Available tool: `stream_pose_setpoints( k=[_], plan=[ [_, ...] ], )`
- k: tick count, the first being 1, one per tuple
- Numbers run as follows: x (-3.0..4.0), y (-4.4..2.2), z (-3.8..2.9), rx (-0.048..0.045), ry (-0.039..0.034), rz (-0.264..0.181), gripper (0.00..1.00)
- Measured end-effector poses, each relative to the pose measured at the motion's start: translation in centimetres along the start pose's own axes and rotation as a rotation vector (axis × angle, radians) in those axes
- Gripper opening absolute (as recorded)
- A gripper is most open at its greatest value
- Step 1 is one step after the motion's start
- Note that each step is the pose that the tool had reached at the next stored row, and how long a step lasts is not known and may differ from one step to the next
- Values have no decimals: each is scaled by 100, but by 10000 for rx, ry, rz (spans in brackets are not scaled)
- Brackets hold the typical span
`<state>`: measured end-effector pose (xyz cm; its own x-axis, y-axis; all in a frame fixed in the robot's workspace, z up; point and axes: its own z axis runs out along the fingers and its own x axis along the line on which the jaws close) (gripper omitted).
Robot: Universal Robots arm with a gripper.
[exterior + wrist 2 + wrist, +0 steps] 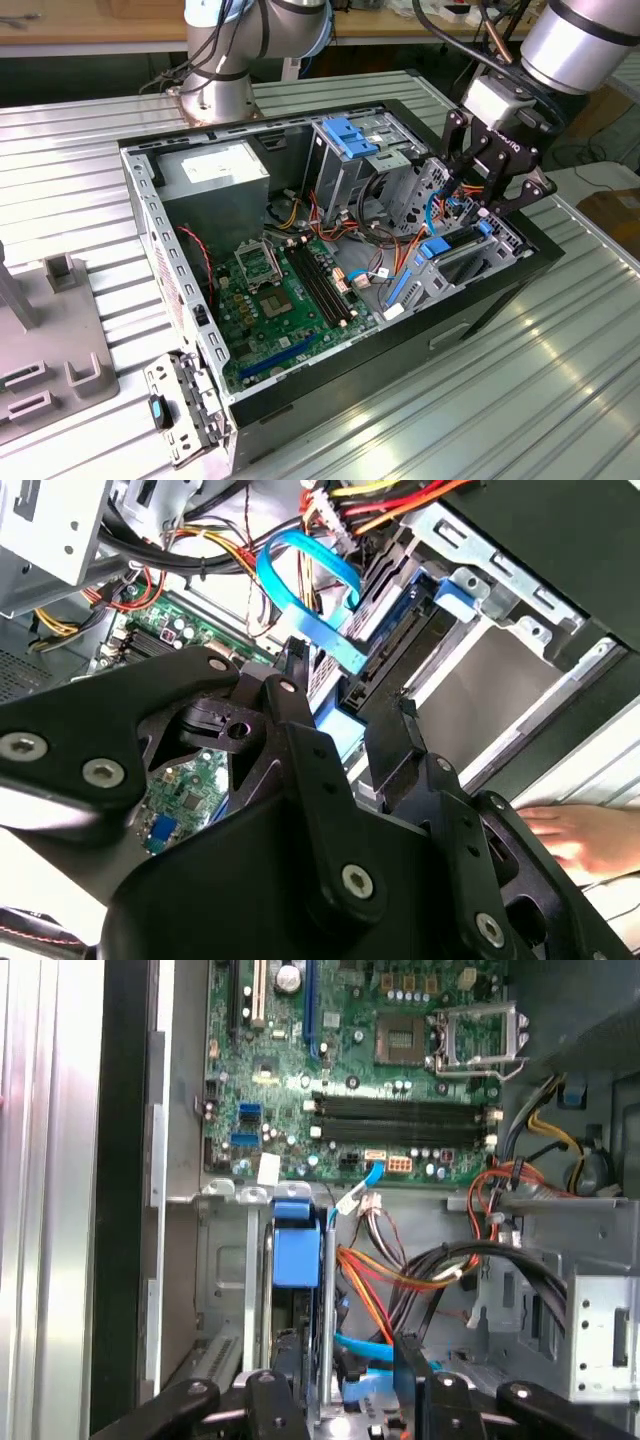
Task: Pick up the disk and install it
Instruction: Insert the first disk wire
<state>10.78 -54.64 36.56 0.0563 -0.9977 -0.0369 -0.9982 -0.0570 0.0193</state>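
Here, arm (580,40) reaching down from the exterior view's upper right, gripper (480,208) angling into the open computer case (165,250), pinching the disk (340,735) at its light-blue bracket.

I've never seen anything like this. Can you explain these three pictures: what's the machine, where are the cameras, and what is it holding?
It is a robot arm working inside an open computer case lying on a ribbed metal table. The exterior view comes from a camera off the arm; both wrist views come from cameras riding on the arm, looking past its black end effector. Inside the case are a green motherboard, a grey power supply and coloured cables. The end effector is down at the drive bay, right at the disk, a drive with a light-blue bracket. Whether it actually grips the disk, I cannot tell.
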Motion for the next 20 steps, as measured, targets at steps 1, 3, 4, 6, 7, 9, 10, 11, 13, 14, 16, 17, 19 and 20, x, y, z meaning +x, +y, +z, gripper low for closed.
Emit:
stream_pose_setpoints(
  k=[1, 3, 4, 6, 7, 9, 10, 11, 13, 14, 16, 17, 19, 20],
  plan=[
    [-3, 51, 0, 87, 7, -4, 50],
    [-2, 59, 1, 106, 7, -4, 50],
    [-3, 59, 1, 107, 7, -5, 50],
    [-4, 72, 1, 109, 7, -4, 50],
    [-4, 74, 1, 109, 7, -5, 50],
    [-4, 74, 1, 109, 7, -4, 50],
    [-4, 75, 1, 109, 7, -5, 50],
    [-4, 75, 1, 109, 7, -4, 50],
    [-4, 76, 1, 109, 7, -5, 50],
    [-4, 76, 2, 109, 7, -5, 50],
    [-4, 77, 1, 110, 7, -5, 50],
    [-4, 76, 2, 110, 7, -5, 50],
    [-3, 44, 0, 109, 8, -4, 50],
    [-2, 27, 0, 109, 7, -4, 50]
  ],
)
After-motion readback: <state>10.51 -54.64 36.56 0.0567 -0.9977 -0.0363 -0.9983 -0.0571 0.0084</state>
